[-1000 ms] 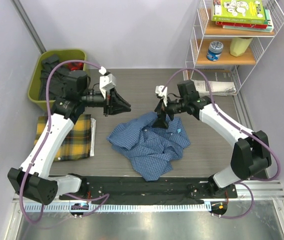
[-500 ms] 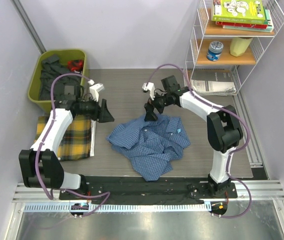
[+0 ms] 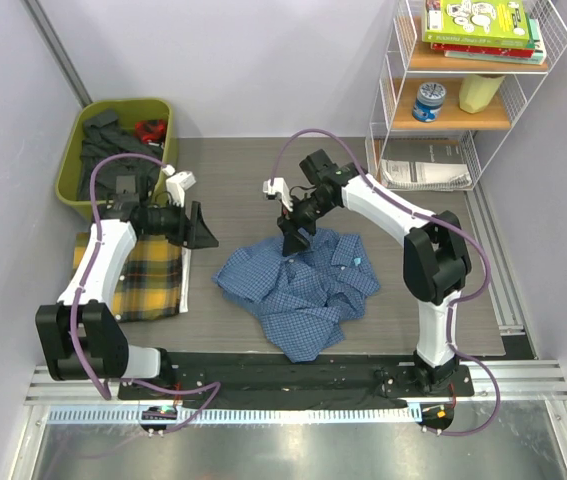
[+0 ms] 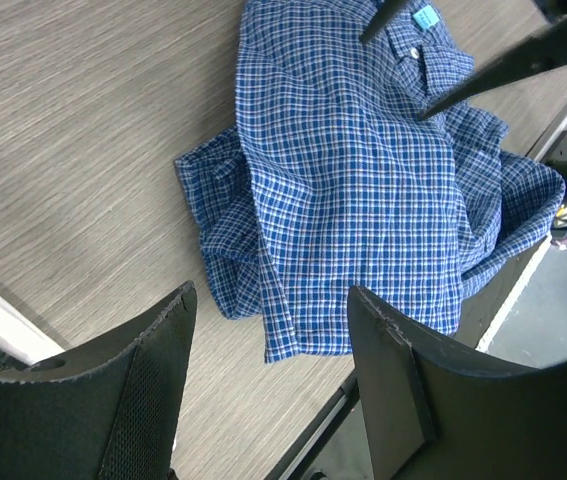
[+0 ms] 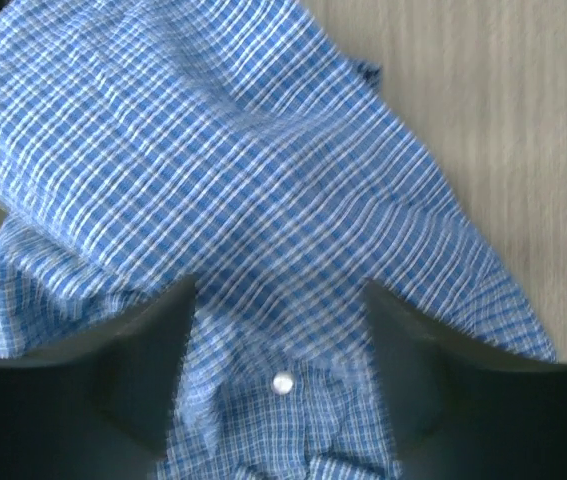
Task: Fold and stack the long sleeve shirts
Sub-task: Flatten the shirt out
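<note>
Both grippers have shifted leftward: left gripper point(image 3: 201, 228) hangs half-open and empty at centre left, while right gripper point(image 3: 293, 240), jaws apart and gripping nothing, hovers over the crumpled blue shirt point(image 3: 303, 290) mid-frame. Yellow plaid shirt point(image 3: 148, 275) lies at left.

Left gripper point(image 3: 201, 228) hangs left of the blue shirt point(image 3: 303, 290), fingers spread, nothing between them; right gripper point(image 3: 293, 240) points down over that shirt's far edge, jaws apart, forearm reaching leftward.
</note>
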